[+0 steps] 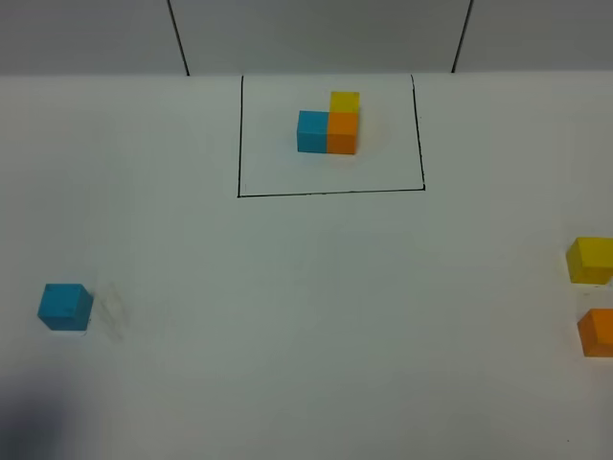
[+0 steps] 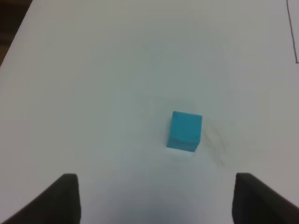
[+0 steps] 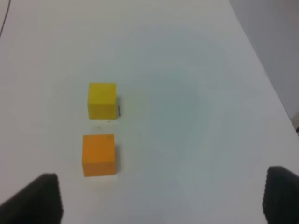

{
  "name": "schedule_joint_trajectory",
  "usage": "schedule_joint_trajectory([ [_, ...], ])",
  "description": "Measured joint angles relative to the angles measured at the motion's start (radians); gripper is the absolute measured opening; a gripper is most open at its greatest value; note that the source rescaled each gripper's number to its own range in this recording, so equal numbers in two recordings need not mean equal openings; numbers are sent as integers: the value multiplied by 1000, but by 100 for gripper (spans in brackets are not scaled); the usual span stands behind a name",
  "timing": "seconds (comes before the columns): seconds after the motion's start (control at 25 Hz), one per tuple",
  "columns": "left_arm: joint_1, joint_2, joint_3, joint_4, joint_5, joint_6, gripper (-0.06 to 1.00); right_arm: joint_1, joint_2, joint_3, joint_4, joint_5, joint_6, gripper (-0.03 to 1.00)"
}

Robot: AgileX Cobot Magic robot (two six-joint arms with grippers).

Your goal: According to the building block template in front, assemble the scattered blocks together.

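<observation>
The building block template (image 1: 329,125) stands at the far middle inside a black drawn rectangle: blue cube left, orange right, yellow behind the orange. The loose blue cube (image 1: 65,307) lies at the left; in the left wrist view it (image 2: 185,131) sits ahead of the open left gripper (image 2: 156,198), apart from both fingers. The loose yellow cube (image 1: 590,260) and orange cube (image 1: 598,332) lie at the right edge. In the right wrist view the yellow cube (image 3: 102,100) and orange cube (image 3: 98,154) lie ahead of the open right gripper (image 3: 161,200). No gripper shows in the exterior view.
The white table (image 1: 316,316) carries the black frame line (image 1: 330,193). Its far edge meets a grey wall with two dark vertical lines. A dark shadow covers the near left corner (image 1: 38,426).
</observation>
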Motion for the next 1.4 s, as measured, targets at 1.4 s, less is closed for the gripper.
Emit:
schedule_joint_trajectory([
  [1.4,-70,1075,-71,-176,-443,106,52,0,0,0,0,0,1,80],
])
